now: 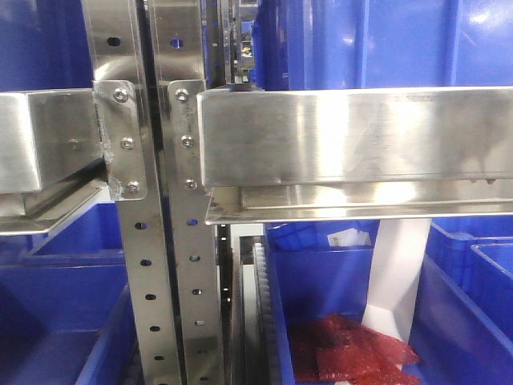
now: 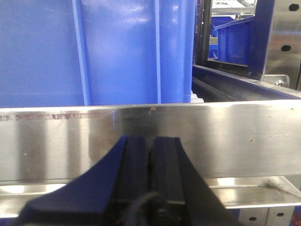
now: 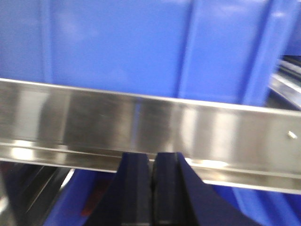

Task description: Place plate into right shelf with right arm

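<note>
The right shelf [image 1: 361, 136] fills the front view as a shiny steel rail bolted to perforated uprights [image 1: 188, 241]. In the right wrist view the same kind of rail [image 3: 141, 125] runs across just beyond my right gripper [image 3: 153, 157], which is shut with nothing between its fingers. My left gripper [image 2: 150, 141] is also shut and empty, its tips close in front of a steel rail [image 2: 211, 136]. The plate shows in no view. Neither arm appears in the front view.
Blue bins [image 1: 401, 40] stand on the shelves behind the rails. Below the right shelf a blue bin [image 1: 321, 281] holds red packets [image 1: 345, 353] and a white strip [image 1: 397, 273]. The left shelf rail [image 1: 40, 136] sits beside the uprights.
</note>
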You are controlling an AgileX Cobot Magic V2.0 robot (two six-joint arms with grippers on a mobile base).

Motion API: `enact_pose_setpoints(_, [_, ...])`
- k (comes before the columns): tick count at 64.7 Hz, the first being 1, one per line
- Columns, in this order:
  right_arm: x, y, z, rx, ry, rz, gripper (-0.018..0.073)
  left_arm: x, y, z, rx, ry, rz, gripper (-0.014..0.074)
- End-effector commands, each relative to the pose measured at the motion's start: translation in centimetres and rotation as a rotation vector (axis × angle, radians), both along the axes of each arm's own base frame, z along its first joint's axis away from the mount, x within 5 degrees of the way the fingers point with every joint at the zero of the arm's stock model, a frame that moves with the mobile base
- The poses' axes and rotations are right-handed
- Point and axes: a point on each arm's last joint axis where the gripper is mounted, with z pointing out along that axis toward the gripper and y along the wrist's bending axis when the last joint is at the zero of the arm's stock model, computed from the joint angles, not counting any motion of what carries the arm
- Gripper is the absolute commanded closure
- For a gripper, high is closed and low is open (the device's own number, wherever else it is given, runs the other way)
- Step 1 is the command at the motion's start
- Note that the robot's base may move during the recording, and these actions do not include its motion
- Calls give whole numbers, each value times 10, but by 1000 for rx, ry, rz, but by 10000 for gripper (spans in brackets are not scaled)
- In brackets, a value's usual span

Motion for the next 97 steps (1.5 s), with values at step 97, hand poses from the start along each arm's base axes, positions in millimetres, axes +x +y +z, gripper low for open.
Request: enact_pose_setpoints(97, [5, -6, -18, 35, -162, -104, 509, -1, 2, 6, -9, -87, 18, 643])
